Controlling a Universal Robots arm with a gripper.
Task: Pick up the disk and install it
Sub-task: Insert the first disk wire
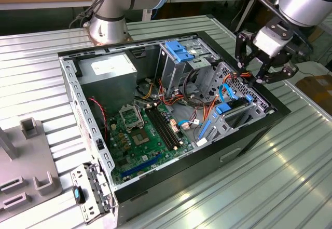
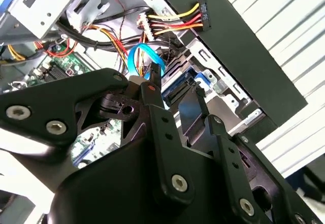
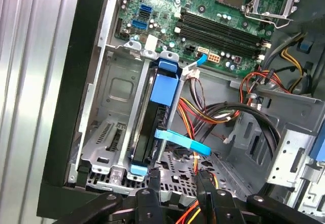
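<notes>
Ribbed metal tabletop [image 1: 290,151] carries an opened computer case [image 1: 171,177], its green motherboard [image 1: 142,135] bare to the workshop lights, while the arm's gripper [image 1: 264,63] hangs above the case's corner at the exterior view's right. Its black fingers [image 2: 162,127] stand spread with a gap between them and grasp nothing. The disk [image 3: 155,120], a dark drive edged by bright blue carrier rails, sits on its edge in a slot of the silver drive cage [image 3: 109,132] at that same corner; in the exterior view its blue rails [image 1: 224,108] show below and just inboard of the gripper. A thin blue ribbon cable [image 3: 183,140] crosses the drive's side, and bundles of red, yellow and black wires [image 3: 213,115] run close beside it. Judging by how things lie, the drive appears already lodged in its bay and let go, which would leave most of the job done. Whether the carrier is pushed fully home, or any connector is plugged into it, cannot be told from these views. The gripper touches neither drive nor cage.
</notes>
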